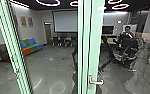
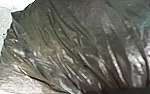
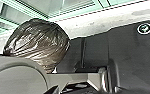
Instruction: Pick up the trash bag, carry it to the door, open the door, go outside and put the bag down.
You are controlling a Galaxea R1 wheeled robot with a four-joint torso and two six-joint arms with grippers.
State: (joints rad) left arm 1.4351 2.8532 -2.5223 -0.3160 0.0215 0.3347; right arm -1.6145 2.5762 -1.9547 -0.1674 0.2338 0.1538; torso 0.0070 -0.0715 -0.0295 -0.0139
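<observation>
A pale green door frame with upright bars [image 1: 83, 45] stands close in front in the head view, with a metal lever handle [image 1: 95, 82] low on it. The dark, shiny trash bag [image 2: 66, 47] shows large in the left wrist view. Its folds draw together toward a dark part of my left gripper [image 2: 131, 90], which is shut on the gathered bag. In the right wrist view the trash bag [image 3: 38, 42] looks full and rounded, beside dark robot parts. How my right gripper stands cannot be told.
Through the glass are a colourful sofa [image 1: 31, 46], a projection screen [image 1: 65, 22], chairs [image 1: 63, 41] and a grey floor [image 1: 51, 67]. A person [image 1: 127, 31] appears at the right, among reflections. Another green upright [image 1: 12, 47] stands at the left.
</observation>
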